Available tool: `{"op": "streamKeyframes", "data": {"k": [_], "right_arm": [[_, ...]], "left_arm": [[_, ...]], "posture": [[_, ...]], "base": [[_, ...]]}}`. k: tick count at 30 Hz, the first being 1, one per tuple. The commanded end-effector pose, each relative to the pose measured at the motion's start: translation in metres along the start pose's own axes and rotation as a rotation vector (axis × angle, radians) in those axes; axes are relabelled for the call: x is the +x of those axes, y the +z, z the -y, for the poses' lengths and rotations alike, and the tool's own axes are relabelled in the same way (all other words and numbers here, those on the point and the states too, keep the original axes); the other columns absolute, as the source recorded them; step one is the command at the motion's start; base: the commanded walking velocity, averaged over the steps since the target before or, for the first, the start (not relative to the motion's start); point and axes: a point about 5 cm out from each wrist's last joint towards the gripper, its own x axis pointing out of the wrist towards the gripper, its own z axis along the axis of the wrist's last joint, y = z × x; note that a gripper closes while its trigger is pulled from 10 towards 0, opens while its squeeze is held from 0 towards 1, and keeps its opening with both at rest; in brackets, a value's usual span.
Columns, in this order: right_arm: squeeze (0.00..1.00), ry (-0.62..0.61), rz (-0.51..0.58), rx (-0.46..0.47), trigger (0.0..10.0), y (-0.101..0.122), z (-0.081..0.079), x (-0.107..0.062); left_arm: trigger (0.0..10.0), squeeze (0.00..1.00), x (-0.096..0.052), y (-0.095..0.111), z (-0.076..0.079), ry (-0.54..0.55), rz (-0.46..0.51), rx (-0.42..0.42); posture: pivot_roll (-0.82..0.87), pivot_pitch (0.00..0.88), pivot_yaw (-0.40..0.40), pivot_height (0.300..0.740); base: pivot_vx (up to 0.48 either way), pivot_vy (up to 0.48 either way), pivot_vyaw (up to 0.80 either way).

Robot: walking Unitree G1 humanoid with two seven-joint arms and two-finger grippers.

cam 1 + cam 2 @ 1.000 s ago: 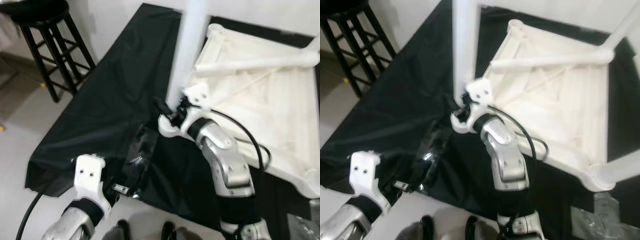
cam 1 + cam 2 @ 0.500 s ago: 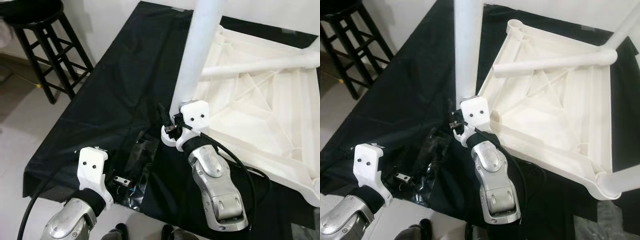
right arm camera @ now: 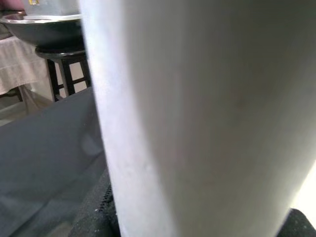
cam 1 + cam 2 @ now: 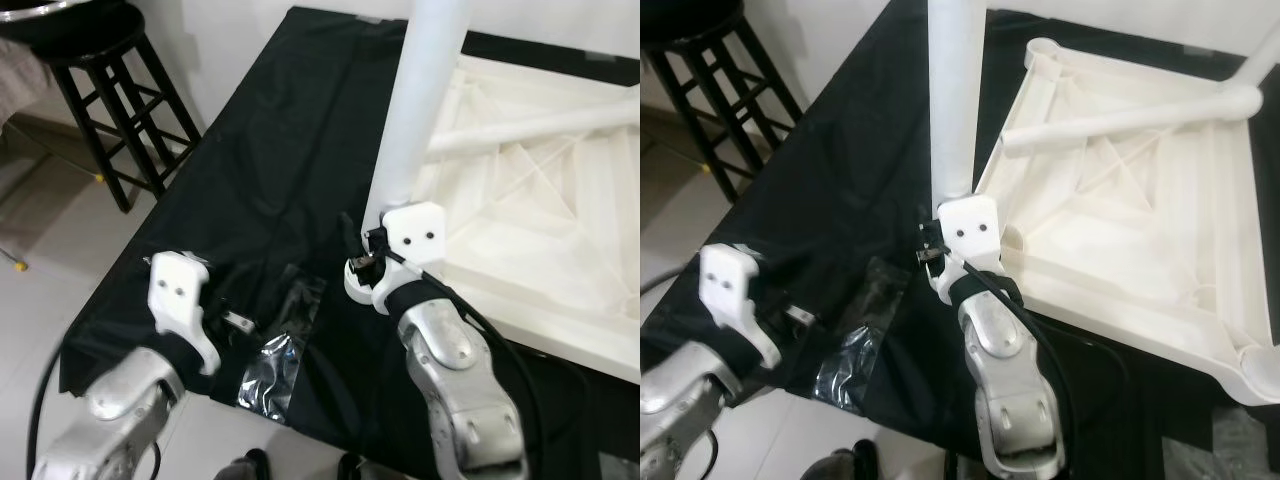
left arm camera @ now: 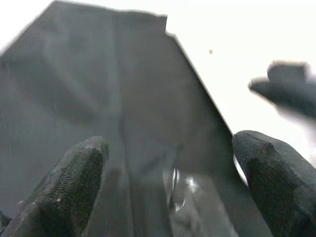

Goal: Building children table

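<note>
- The white children's table top (image 4: 1120, 230) lies upside down on a black cloth (image 4: 270, 150) that covers the tabletop, its ribbed underside facing up so the leg sockets are reachable.
- The right gripper (image 4: 372, 245) is clamped on the lower end of a white table leg (image 4: 425, 90), which stands nearly upright at the near left corner of the upturned table top. In the right wrist view the leg (image 3: 197, 118) sits close against the camera, with a black finger (image 3: 96, 212) pressed to its side.
- Holding the leg low down, judging from this, gives control of the end that must seat in the corner socket; whether it is already seated I cannot tell, since the gripper's white housing hides the joint.
- Another leg (image 4: 1130, 110) slants across the far side of the table top, and the base of a third (image 4: 1255, 365) shows at its near right corner.
- The left gripper (image 4: 225, 320) hovers low over the cloth, well to the left of the table top, just beside a crinkled clear plastic bag (image 4: 275, 350). Its fingers (image 5: 74, 182) stand apart with nothing between them.
- That position suggests the left arm is kept out of the way, or is ready for hardware in the bag; the bag's contents are too small to make out.
- A black wooden stool (image 4: 105, 90) stands on the floor, well beyond the cloth's left edge.
</note>
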Motion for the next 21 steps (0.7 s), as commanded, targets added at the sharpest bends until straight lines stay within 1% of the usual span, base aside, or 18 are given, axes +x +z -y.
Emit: {"op": "streamKeyframes", "data": {"k": [1, 2, 3, 4, 5, 6, 8, 10, 11, 12, 14, 15, 17, 18, 20, 21], "right_arm": [[0.00, 0.040, -0.384, 0.181, 10.0, -0.061, -0.020, -0.019], [0.00, 0.050, -0.393, 0.193, 10.0, -0.061, -0.016, -0.024], [0.00, 0.052, -0.405, 0.200, 10.0, -0.059, -0.015, -0.026], [0.00, 0.060, -0.409, 0.212, 10.0, -0.058, -0.014, -0.028], [0.00, 0.060, -0.409, 0.212, 10.0, -0.058, -0.014, -0.028], [0.00, 0.067, -0.410, 0.219, 10.0, -0.057, -0.015, -0.029], [0.00, 0.067, -0.410, 0.219, 10.0, -0.057, -0.015, -0.029], [0.00, 0.104, -0.417, 0.228, 10.0, -0.057, -0.020, -0.029], [0.00, 0.104, -0.417, 0.228, 10.0, -0.057, -0.020, -0.029], [0.00, 0.121, -0.422, 0.226, 10.0, -0.058, -0.022, -0.028], [0.00, 0.121, -0.422, 0.226, 10.0, -0.058, -0.022, -0.028], [0.00, 0.130, -0.424, 0.225, 10.0, -0.058, -0.024, -0.027], [0.00, 0.148, -0.416, 0.203, 10.0, -0.060, -0.025, -0.021], [0.00, 0.148, -0.416, 0.203, 10.0, -0.060, -0.025, -0.021], [0.00, 0.160, -0.410, 0.171, 10.0, -0.062, -0.023, -0.015], [0.00, 0.160, -0.410, 0.171, 10.0, -0.062, -0.023, -0.015]], "left_arm": [[10.0, 0.00, -0.001, 0.001, -0.002, -0.044, -0.007, -0.013], [10.0, 0.00, 0.004, 0.009, -0.001, -0.113, 0.015, -0.010], [10.0, 0.00, 0.007, 0.013, -0.001, -0.154, 0.025, -0.006], [10.0, 0.00, 0.010, 0.018, 0.001, -0.206, 0.035, 0.002], [10.0, 0.00, 0.010, 0.018, 0.001, -0.206, 0.035, 0.002], [10.0, 0.00, 0.013, 0.021, 0.001, -0.243, 0.043, 0.010], [10.0, 0.00, 0.013, 0.021, 0.001, -0.243, 0.043, 0.010], [10.0, 0.00, 0.017, 0.029, 0.001, -0.324, 0.066, 0.005], [10.0, 0.00, 0.017, 0.029, 0.001, -0.324, 0.066, 0.005], [10.0, 0.00, 0.020, 0.033, 0.002, -0.369, 0.076, -0.003], [10.0, 0.00, 0.020, 0.033, 0.002, -0.369, 0.076, -0.003], [10.0, 0.00, 0.023, 0.036, 0.003, -0.399, 0.081, -0.009], [10.0, 0.00, 0.030, 0.041, 0.007, -0.470, 0.090, -0.011], [10.0, 0.00, 0.030, 0.041, 0.007, -0.470, 0.090, -0.011], [10.0, 0.00, 0.037, 0.045, 0.010, -0.517, 0.096, -0.017], [10.0, 0.00, 0.037, 0.045, 0.010, -0.517, 0.096, -0.017]], "posture": [[0.02, 0.193, 0.000, 0.740], [0.01, 0.181, 0.008, 0.740], [0.01, 0.181, 0.008, 0.740], [0.00, 0.160, 0.020, 0.740], [0.00, 0.160, 0.020, 0.740], [0.00, 0.148, 0.027, 0.740], [0.00, 0.148, 0.027, 0.740], [0.01, 0.130, 0.038, 0.740], [0.01, 0.130, 0.038, 0.740], [0.01, 0.121, 0.042, 0.740], [0.01, 0.121, 0.042, 0.740], [0.01, 0.118, 0.042, 0.740], [0.02, 0.103, 0.052, 0.740], [0.02, 0.103, 0.052, 0.740], [0.02, 0.098, 0.056, 0.740], [0.02, 0.098, 0.056, 0.740]], "base": [[0.000, 0.000, 0.00], [0.000, 0.000, 0.00], [0.000, 0.000, 0.00], [0.000, 0.000, 0.00], [0.000, 0.000, 0.00], [0.000, 0.000, 0.00], [0.000, 0.000, 0.00], [0.000, 0.000, 0.00], [0.000, 0.000, 0.00], [0.000, 0.000, 0.00], [0.000, 0.000, 0.00], [0.000, 0.000, 0.00], [0.000, 0.000, 0.00], [0.000, 0.000, 0.00], [0.000, 0.000, 0.00], [0.000, 0.000, 0.00]]}}
